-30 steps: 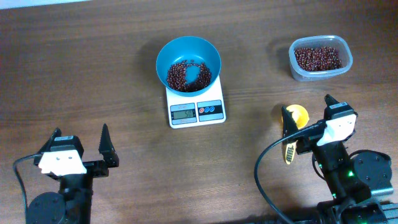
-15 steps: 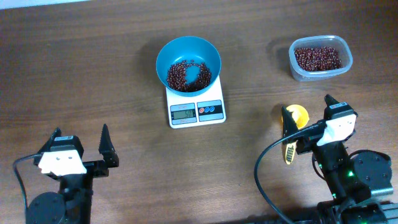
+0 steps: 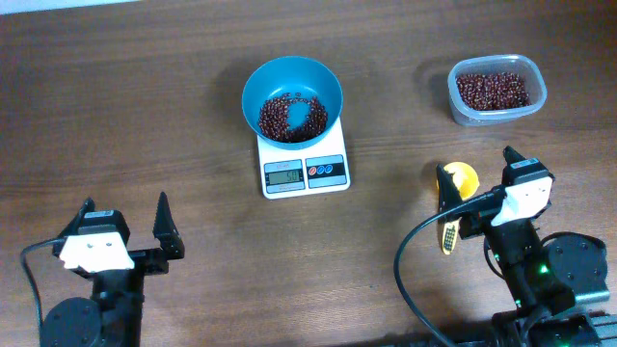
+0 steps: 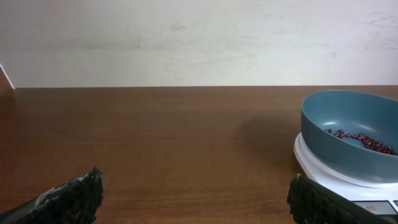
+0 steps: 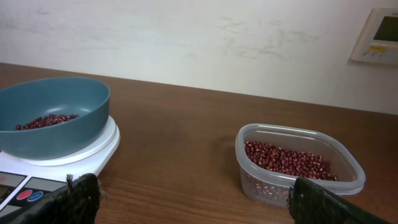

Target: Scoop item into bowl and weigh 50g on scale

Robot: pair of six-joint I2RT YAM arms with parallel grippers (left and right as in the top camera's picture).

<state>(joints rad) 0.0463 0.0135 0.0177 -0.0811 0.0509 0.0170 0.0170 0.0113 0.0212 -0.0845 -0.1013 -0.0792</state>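
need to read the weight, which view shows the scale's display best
Overhead: the scale faces the camera, so its grey display is whole, though the digits are small. The right wrist view shows the platform and buttons at a low angle; the left wrist view the platform under the bowl and only a corner of the display.

An indoor room fitted out as a robotics test bench is indicated: a wood-grain table (image 3: pixel 116 116) is set against a plain, scuffed off-white wall (image 4: pixel 186 37), on which a small control panel (image 5: pixel 377 34) is mounted, while a left arm (image 3: pixel 101 280) and a cabled right arm (image 3: pixel 521 246) are stationed at the near edge
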